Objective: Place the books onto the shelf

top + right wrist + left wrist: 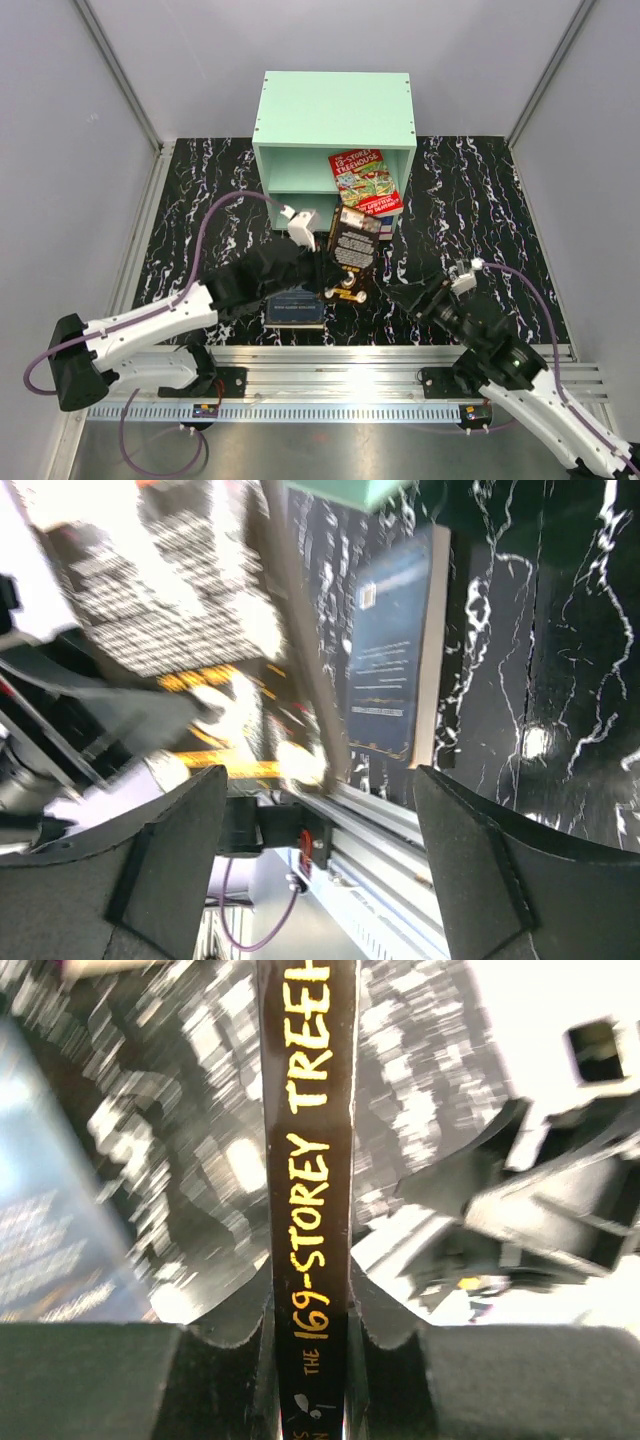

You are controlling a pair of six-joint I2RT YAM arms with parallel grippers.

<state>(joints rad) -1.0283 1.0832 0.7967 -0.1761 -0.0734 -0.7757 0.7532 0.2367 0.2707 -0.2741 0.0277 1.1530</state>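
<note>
**A:** What sits nearest, by the rail (400, 362)?

**B:** The right gripper (320, 780), just past the near table edge. Its jaws are spread wide with nothing between them. Bare marbled table (500, 220) runs from it out to the right wall.

**A:** And the left gripper?

**B:** The left gripper (310, 1345) is clamped tight on the spine of the black book (310, 1160). It holds the book up between the rail and the shelf. The spine reads "THE 169-STOREY TREE", then the frame edge cuts it off.

**A:** Anything below it?

**B:** The dark blue book (295, 308) lies flat near the front edge, just beside the left arm. Its small print is too blurred to read.

**A:** Farther back?

**B:** The red book (362, 178), titled "13-STOREY TREEHOUSE", leans tilted at the front of the mint shelf (335, 105), across its openings. The shelf stands at the back wall, with open table on both sides.
</note>
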